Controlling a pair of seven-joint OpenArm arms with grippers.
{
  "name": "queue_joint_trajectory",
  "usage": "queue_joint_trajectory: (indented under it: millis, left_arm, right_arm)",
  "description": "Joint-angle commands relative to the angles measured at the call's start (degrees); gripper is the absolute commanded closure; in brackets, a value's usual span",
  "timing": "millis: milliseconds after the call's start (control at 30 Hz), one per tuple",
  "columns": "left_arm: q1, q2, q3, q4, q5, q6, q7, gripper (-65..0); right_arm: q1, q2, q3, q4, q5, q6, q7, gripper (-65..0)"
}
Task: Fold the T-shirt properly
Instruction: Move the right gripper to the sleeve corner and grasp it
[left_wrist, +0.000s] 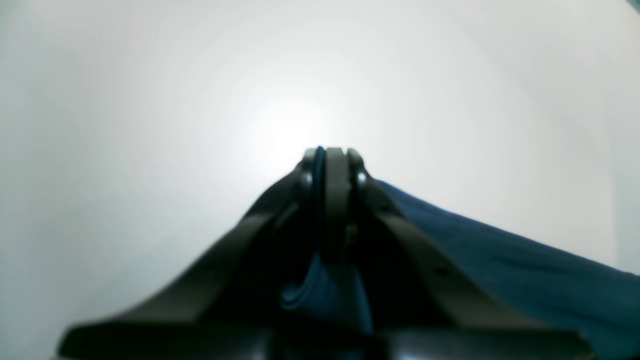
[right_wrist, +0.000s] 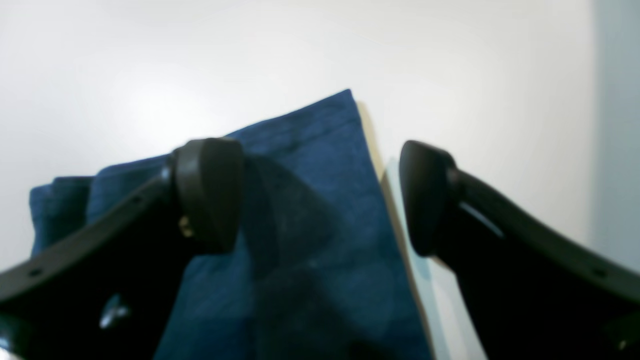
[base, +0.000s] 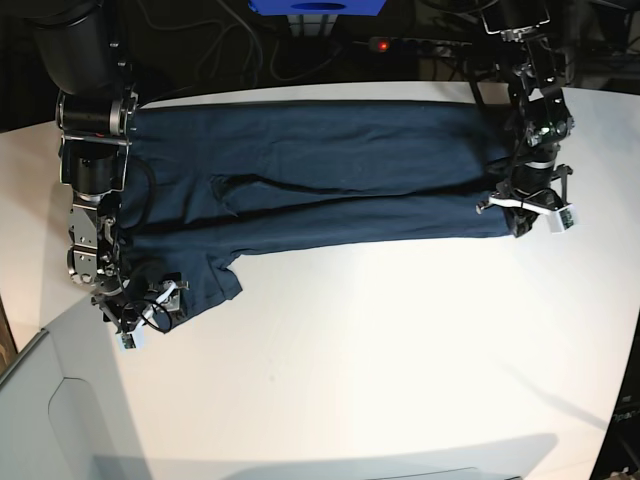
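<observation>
The dark navy T-shirt (base: 320, 170) lies stretched along the far side of the white table (base: 400, 350), folded lengthwise, with one sleeve hanging toward the near left. At the shirt's right end, my left gripper (base: 515, 215) is shut on the cloth edge. The left wrist view shows blue fabric pinched between the closed fingertips (left_wrist: 327, 162), and the T-shirt (left_wrist: 500, 260) trails off to the right. My right gripper (base: 145, 310) stands open over the sleeve corner at the left. In the right wrist view its fingers (right_wrist: 210, 195) straddle the T-shirt (right_wrist: 310, 140) without gripping it.
A pale grey panel (base: 50, 410) sits off the table's near-left corner. Behind the table are a blue object (base: 318, 6), cables, and a power strip with a red light (base: 380, 44). The table's far edge runs just behind the shirt.
</observation>
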Motion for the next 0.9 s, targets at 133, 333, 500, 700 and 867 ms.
queue_joint_trajectory:
  millis: [133,333,500,700,867]
  left_arm:
    - [-0.1,-0.6,-0.2,1.3,-0.2,-0.1,-1.5,-1.9]
    - [0.7,-0.6,-0.2,1.3,-0.5,-0.1,-1.5,-9.6]
    - [0.8,-0.6,0.1,1.3,-0.5,-0.4,-1.5,-9.6]
    - [0.6,-0.6,-0.3,1.0,-0.2,-0.1,-1.5,-9.7]
    - [0.2,-0.7,-2.1,0.8,-0.2,-0.1,-1.5,-9.8]
  right_arm:
    - [1.2,0.8,0.1,0.7,0.5,0.7,-0.7,-46.4]
    - [1.2,0.9,0.2,0.8,0.5,0.7,-0.8,-46.4]
    - [1.1,0.9,0.3,0.8,0.5,0.7,-1.0,-46.4]
    - [1.1,0.9,0.3,0.8,0.5,0.7,-1.0,-46.4]
    - [1.1,0.9,0.3,0.9,0.5,0.7,-1.0,-46.4]
